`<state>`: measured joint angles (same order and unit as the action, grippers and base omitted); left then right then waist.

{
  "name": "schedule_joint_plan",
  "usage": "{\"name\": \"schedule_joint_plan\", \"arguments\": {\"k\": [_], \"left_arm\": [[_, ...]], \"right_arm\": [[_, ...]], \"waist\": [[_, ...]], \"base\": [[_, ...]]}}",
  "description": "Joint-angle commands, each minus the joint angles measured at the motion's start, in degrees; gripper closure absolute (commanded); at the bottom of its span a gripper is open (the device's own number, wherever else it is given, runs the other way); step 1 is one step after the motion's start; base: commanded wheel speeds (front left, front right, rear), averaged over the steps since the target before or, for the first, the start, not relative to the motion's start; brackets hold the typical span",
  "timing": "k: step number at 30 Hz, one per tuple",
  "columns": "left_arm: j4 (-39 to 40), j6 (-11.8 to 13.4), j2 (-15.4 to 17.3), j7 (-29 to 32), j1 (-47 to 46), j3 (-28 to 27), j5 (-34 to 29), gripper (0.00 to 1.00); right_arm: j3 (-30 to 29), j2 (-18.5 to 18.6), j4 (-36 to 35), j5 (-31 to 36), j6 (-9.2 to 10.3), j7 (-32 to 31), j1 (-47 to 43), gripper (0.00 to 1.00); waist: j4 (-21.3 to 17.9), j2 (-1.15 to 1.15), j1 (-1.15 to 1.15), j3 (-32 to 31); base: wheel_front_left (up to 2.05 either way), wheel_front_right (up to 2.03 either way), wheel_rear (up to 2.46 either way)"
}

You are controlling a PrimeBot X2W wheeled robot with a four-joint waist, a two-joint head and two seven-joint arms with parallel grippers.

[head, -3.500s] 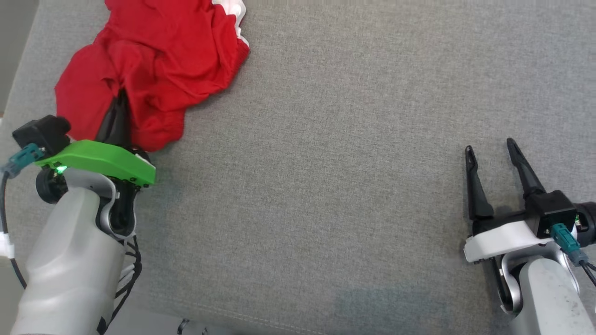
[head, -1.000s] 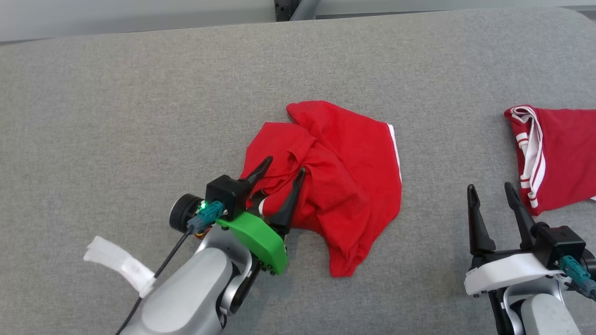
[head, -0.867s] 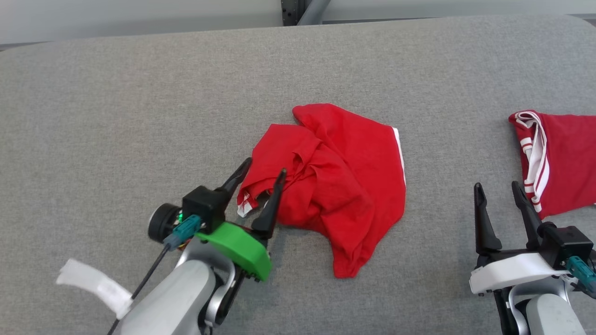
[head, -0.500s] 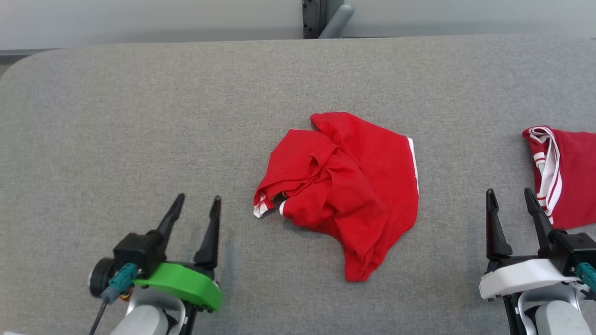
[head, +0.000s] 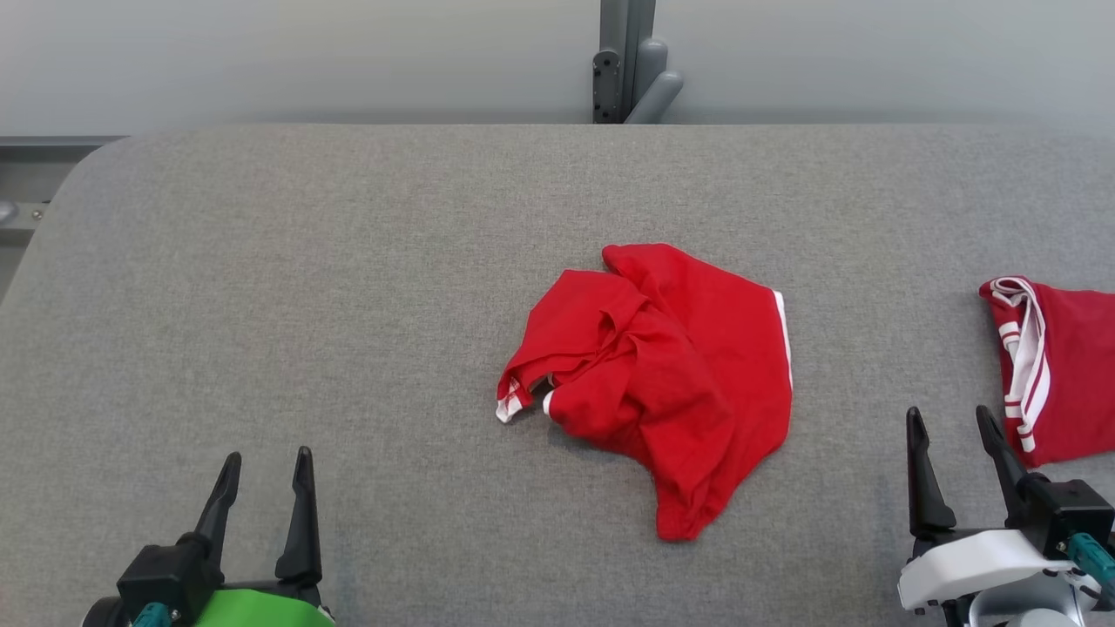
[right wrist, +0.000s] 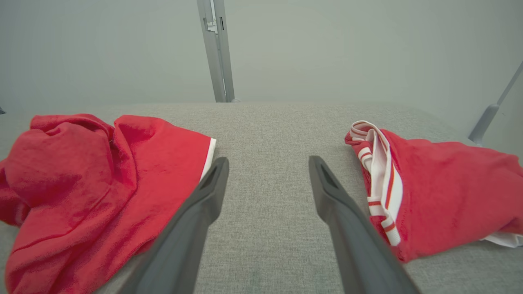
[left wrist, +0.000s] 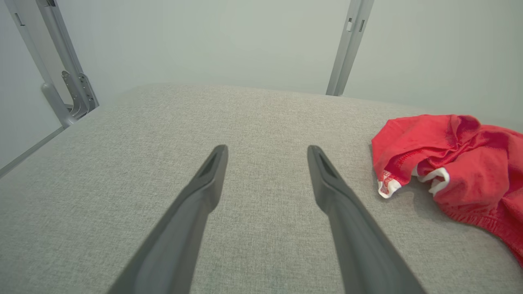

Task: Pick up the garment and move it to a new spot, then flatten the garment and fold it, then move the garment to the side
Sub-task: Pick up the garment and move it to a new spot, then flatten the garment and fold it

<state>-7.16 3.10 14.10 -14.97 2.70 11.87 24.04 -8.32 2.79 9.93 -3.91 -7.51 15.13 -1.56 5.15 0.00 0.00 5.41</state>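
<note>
Left gripper back from the crumpled garment; both grippers empty.

A second ago the left gripper [head: 267,455] [left wrist: 266,150] was on the near-left edge of the red garment [head: 671,383] [left wrist: 461,171] [right wrist: 90,175]. It now sits at the lower left over the grey padded table [head: 348,287], well apart from the cloth. The head camera has tilted up too, so more of the far edge shows. Its jaws stand wide with nothing between them. The garment lies bunched near the table's middle, with white trim at its left and right edges. The right gripper [head: 948,414] [right wrist: 265,160], lower right, is likewise spread wide and empty. It is just beside a second red garment [head: 1063,366] [right wrist: 441,196] with white stripes, cut off by the frame and perhaps folded. Two grippers, two garments.
</note>
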Motion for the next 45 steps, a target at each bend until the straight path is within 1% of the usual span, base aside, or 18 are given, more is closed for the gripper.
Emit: {"name": "schedule_joint_plan", "arguments": {"k": [1, 5, 9, 13, 17, 23, 29, 45], "left_arm": [[-0.06, -0.7, -0.53, -0.26, 1.05, -0.96, -1.04, 0.0], [-0.78, -3.69, -3.51, -0.27, 3.22, -5.47, -3.63, 0.0], [-1.32, -6.29, -5.78, -0.27, 4.3, -8.81, -5.71, 0.0], [-1.86, -7.97, -7.21, -0.26, 4.4, -10.86, -7.54, 0.0], [-2.31, -9.09, -8.04, -0.27, 4.01, -12.12, -8.79, 0.0], [-3.08, -10.11, -9.0, -0.27, 3.11, -13.25, -10.02, 0.0], [-3.55, -10.49, -9.6, -0.27, 2.67, -13.66, -10.47, 0.0], [-3.33, -10.7, -10.24, -0.27, 2.75, -13.74, -10.98, 0.0]], "right_arm": [[0.1, 0.2, 0.11, 0.04, 0.04, 0.0, -0.53, 0.0], [0.23, 0.2, 0.83, 0.07, 0.04, 0.0, -1.88, 0.0], [0.03, 0.21, 1.18, 0.32, 0.04, 0.0, -2.11, 0.0], [-0.06, 0.2, 1.27, 0.41, 0.04, 0.0, -2.03, 0.0], [-0.03, 0.2, 1.31, 0.44, 0.04, 0.0, -1.77, 0.0], [-0.17, 0.2, 1.06, 0.15, 0.04, 0.0, -1.33, 0.0], [-0.06, 0.2, 0.98, 0.01, 0.04, 0.0, -1.2, 0.0], [0.2, 0.2, 0.81, -0.31, 0.04, 0.0, -1.25, 0.0]], "waist": [[0.15, 0.0, 0.0, -0.75], [-0.07, 0.0, 0.0, -1.96], [-0.45, 0.0, 0.0, -2.82], [-0.82, 0.0, 0.0, -3.12], [-1.11, 0.0, 0.0, -3.18], [-1.3, 0.0, 0.0, -2.71], [-1.22, 0.0, 0.0, -2.64], [-1.15, 0.0, 0.0, -2.61]], "base": [[0.0, 0.0, 0.0], [0.0, 0.0, 0.0], [0.0, 0.0, 0.0], [0.0, 0.0, 0.0], [0.0, 0.0, 0.0], [0.0, 0.0, 0.0], [0.0, 0.0, 0.0], [0.0, 0.0, 0.0]]}}
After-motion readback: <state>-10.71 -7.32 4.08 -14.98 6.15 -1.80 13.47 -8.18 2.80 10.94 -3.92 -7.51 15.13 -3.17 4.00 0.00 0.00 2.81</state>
